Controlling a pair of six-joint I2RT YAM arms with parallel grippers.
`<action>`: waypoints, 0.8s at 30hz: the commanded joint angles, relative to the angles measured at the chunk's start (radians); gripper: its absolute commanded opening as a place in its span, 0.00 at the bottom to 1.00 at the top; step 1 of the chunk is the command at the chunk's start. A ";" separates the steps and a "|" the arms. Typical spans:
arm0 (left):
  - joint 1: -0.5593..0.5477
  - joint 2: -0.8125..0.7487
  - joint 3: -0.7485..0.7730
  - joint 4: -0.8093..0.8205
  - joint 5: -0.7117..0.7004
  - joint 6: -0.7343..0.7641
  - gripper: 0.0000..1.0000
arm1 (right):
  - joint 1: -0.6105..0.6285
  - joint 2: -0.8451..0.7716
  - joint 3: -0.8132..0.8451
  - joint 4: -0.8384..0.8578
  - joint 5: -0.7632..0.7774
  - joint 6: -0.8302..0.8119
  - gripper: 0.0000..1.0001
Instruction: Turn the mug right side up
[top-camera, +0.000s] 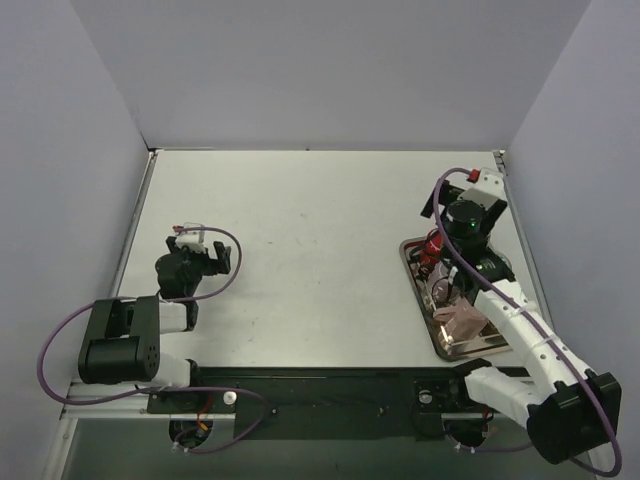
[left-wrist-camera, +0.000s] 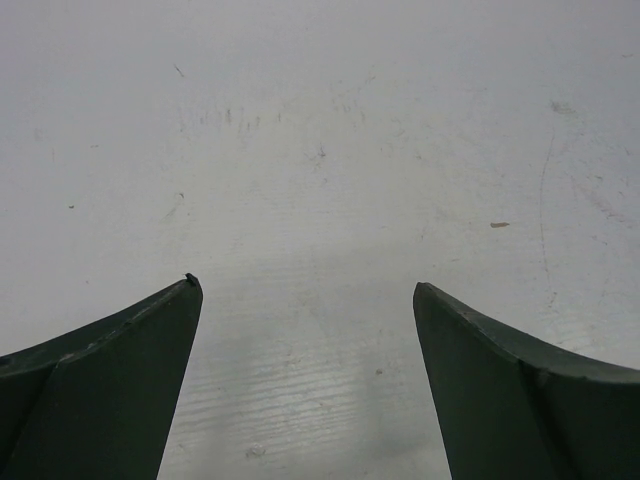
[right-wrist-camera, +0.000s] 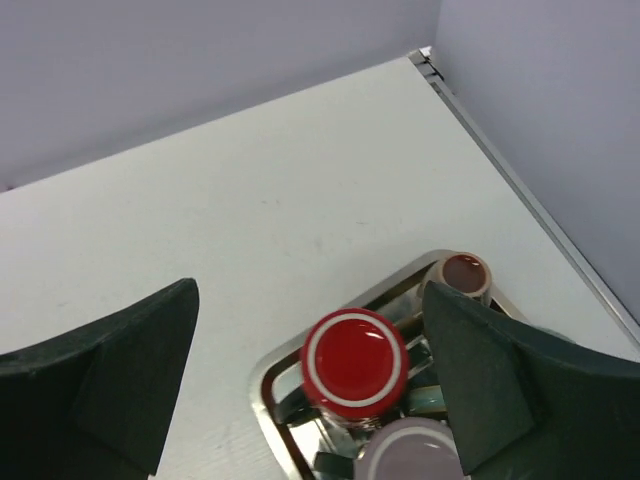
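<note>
A metal tray (right-wrist-camera: 268, 372) at the right holds several mugs. A red mug (right-wrist-camera: 354, 362) stands upside down in its far left corner, base with a white ring facing up; it also shows in the top view (top-camera: 433, 245). A brown mug (right-wrist-camera: 466, 272) and a lilac mug (right-wrist-camera: 405, 452) stand base up beside it. My right gripper (right-wrist-camera: 310, 288) is open and empty above the red mug, touching nothing. My left gripper (left-wrist-camera: 305, 284) is open and empty over bare table at the left (top-camera: 197, 246).
The tray (top-camera: 412, 285) lies along the table's right edge, close to the right wall. A pinkish mug (top-camera: 460, 325) sits at its near end. The right arm reaches over the tray. The white table (top-camera: 310, 260) lies between the arms.
</note>
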 joint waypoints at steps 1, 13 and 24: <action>0.026 -0.109 0.129 -0.205 0.043 -0.028 0.98 | 0.186 0.087 0.196 -0.409 0.353 0.189 0.85; 0.022 -0.293 0.141 -0.357 0.108 -0.060 0.98 | 0.395 0.598 0.570 -0.984 0.740 1.050 0.59; 0.026 -0.290 0.124 -0.341 0.115 -0.049 0.98 | 0.434 0.723 0.565 -1.166 0.680 1.375 0.51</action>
